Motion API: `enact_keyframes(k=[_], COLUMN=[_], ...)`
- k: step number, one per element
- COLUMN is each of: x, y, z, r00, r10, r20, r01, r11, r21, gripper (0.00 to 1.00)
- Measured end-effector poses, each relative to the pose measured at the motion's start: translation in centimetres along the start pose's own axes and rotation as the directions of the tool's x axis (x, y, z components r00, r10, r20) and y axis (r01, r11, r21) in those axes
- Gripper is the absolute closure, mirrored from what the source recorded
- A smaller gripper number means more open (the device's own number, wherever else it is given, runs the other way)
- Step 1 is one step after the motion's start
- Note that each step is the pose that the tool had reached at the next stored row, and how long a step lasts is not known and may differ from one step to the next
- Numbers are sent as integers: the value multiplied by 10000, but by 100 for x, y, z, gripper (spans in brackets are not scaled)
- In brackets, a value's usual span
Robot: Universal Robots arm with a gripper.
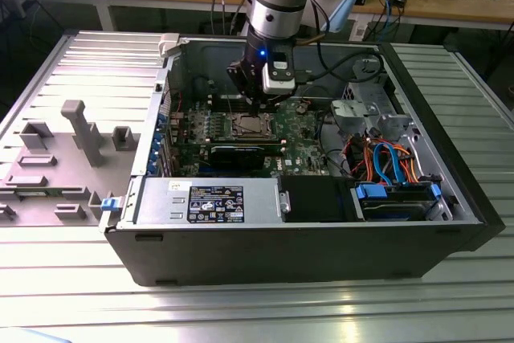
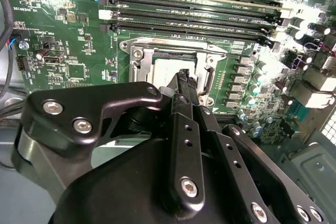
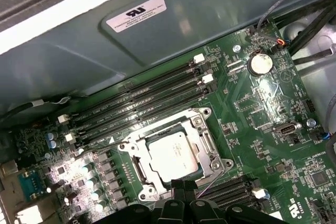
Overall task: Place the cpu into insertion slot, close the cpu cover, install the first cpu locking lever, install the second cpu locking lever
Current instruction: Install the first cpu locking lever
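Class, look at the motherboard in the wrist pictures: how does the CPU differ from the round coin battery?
The CPU is square; the battery is round. The CPU is clearly larger. The CPU lies inside a silvery metal cover beside the memory slots; the battery sits apart in its own small holder. Both are flat, silvery and lie on the green board.

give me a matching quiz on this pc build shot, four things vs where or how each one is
Things:
1. cpu
2. cpu cover
3. gripper
4. memory slots

Places or states:
A. long, dark, in parallel rows beside the socket
B. silvery frame lying flat around the chip
C. at the socket's edge, just above the board
D. seated in the insertion slot, metal top up

Pairs: 1-D, 2-B, 3-C, 4-A
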State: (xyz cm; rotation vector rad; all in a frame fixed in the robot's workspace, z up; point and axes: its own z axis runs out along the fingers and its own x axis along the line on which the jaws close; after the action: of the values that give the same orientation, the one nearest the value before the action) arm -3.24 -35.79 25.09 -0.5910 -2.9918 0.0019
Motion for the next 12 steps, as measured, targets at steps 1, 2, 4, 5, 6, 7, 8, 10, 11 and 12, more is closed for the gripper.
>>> enact_keyframes(k=[1, 2, 4, 5, 6, 7, 8, 10, 11, 12], x=[0, 0, 0, 0, 0, 0, 0, 0, 0, 0], y=[0, 0, 0, 0, 0, 0, 0, 0, 0, 0], z=[0, 0, 0, 0, 0, 0, 0, 0, 0, 0], r00=[10000, 10000, 9998, 9998, 9996, 9995, 9993, 9988, 9984, 9982], r10=[-30, -73, -177, -222, -280, -314, -369, -485, -557, -598], r20=[0, 1, 3, 4, 4, 6, 6, 8, 9, 10], r01=[30, 73, 177, 222, 280, 314, 369, 485, 557, 598], r11=[10000, 10000, 9998, 9998, 9996, 9995, 9993, 9988, 9984, 9982], r21=[3, 6, 16, 21, 25, 29, 34, 44, 50, 54], gripper=[89, 89, 89, 89, 89, 89, 89, 89, 89, 89])
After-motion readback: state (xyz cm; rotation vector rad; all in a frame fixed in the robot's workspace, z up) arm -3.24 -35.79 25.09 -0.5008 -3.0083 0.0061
